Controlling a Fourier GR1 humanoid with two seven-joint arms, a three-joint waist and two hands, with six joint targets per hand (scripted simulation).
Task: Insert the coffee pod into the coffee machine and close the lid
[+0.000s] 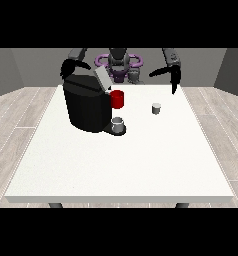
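Observation:
A black coffee machine [85, 105] stands on the white table [121, 160] at the left, its grey lid [102, 77] tilted up and open. A small grey cup [119, 124] sits on its drip base. The small pale coffee pod [156, 108] stands alone on the table to the machine's right. The hand at the view's right [174, 80] hangs above and behind the pod, fingers straight and pointing down, holding nothing. The hand at the view's left [67, 68] is raised behind the machine's top rear edge, partly hidden by the machine.
A red pod holder juts from the machine's side, toward the pod. The robot's torso [120, 62] is behind the table's far edge. The table stretches wide toward the camera.

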